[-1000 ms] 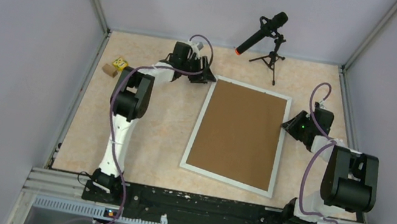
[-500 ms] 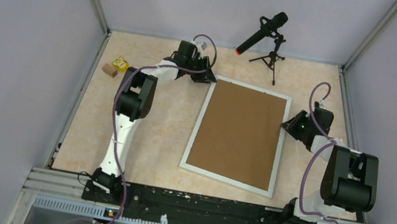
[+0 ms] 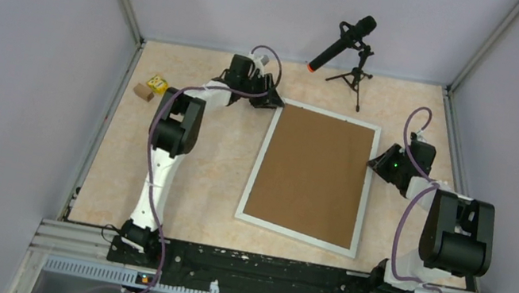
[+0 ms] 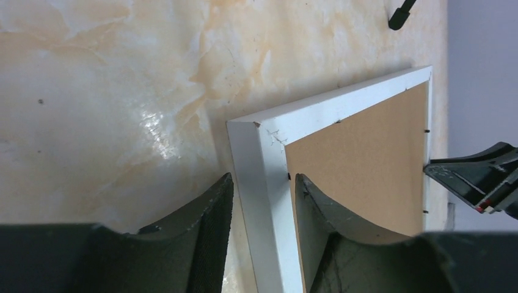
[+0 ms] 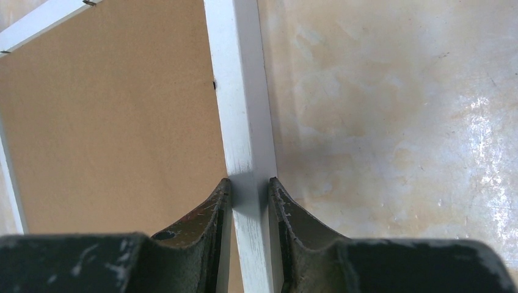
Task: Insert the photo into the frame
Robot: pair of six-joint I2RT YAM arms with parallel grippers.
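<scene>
The frame (image 3: 254, 170) lies face down on the table, its thin white moulding surrounding a brown backing board (image 3: 312, 173). The photo is hidden. My left gripper (image 3: 268, 100) is at the frame's far-left corner. In the left wrist view its jaws (image 4: 261, 177) straddle the moulding (image 4: 330, 110): bare table shows between the outer finger and the wood, and the inner finger is over the board's edge. My right gripper (image 3: 376, 163) is at the right side. In the right wrist view it (image 5: 249, 180) is shut on the moulding (image 5: 238, 91), both fingers pressing it.
A black microphone on a small tripod (image 3: 350, 46) stands at the back, just beyond the frame's far edge. Two small blocks, yellow and brown (image 3: 152, 86), lie at the far left by the wall. Grey walls enclose the table on three sides.
My left wrist has shifted slightly at the frame's far-left corner. The frame and the right arm have not moved.
</scene>
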